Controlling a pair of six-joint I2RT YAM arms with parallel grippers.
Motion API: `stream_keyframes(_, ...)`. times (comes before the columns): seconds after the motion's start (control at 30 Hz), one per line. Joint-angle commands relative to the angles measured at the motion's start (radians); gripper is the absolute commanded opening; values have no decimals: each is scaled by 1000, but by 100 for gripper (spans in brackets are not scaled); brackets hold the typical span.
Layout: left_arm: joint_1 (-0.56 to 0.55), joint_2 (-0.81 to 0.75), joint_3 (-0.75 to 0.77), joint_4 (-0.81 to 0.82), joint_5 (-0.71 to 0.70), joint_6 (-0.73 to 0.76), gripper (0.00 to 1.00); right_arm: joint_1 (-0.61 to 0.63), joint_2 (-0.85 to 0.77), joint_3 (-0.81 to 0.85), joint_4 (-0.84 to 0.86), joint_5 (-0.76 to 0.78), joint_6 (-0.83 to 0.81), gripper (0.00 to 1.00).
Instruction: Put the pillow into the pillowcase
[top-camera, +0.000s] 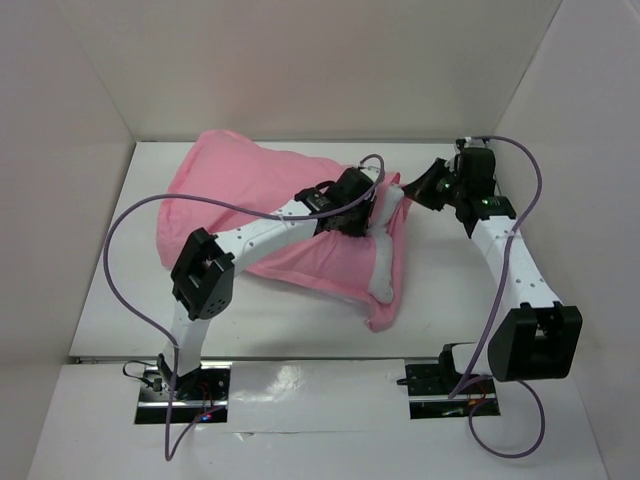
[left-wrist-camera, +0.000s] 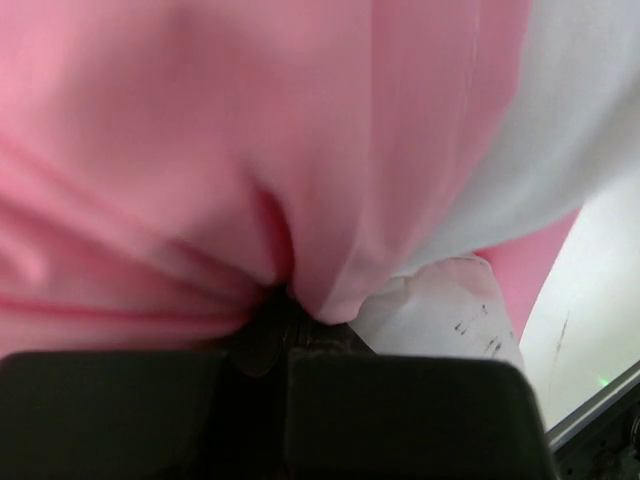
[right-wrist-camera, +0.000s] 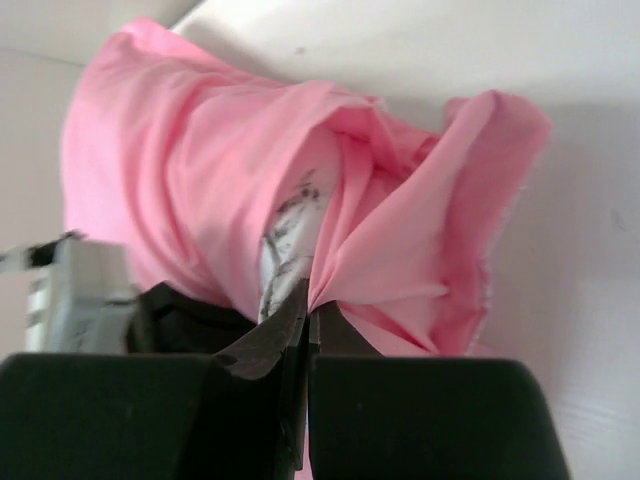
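The pink pillowcase (top-camera: 240, 190) lies bulging across the middle of the table, with the white pillow (top-camera: 383, 262) showing at its open right end. My left gripper (top-camera: 352, 222) is shut on a fold of pillowcase (left-wrist-camera: 300, 290) near that opening; white pillow (left-wrist-camera: 570, 110) fills the upper right of its view. My right gripper (top-camera: 418, 190) is shut on the pillowcase's edge (right-wrist-camera: 400, 270) at the far right of the opening, and a strip of pillow (right-wrist-camera: 290, 240) shows between pink folds.
White walls enclose the table (top-camera: 130, 290) on the left, back and right. The right arm's elbow (top-camera: 535, 340) sits near the front right. Purple cables loop over both arms.
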Motion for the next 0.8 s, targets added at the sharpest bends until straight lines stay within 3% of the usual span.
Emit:
stream_keyframes(0.0,-3,148,-67,-352,44,47,0,-43,-169,168,493,-114,48,0)
stream_keyframes(0.17,-3,183,-58,-342,66,38,0,-43,-273,198,480,-136,-2,0)
stream_keyframes(0.3,6,216,-77,-323,77,38,0,-43,-249,281,469,-238,-3,0)
stream_keyframes(0.5,61,234,-52,-300,139,1,0,-43,-249,267,509,-369,42,0)
stream_keyframes(0.77,136,262,54,-300,148,-64,0,-43,-344,243,230,-552,-81,0)
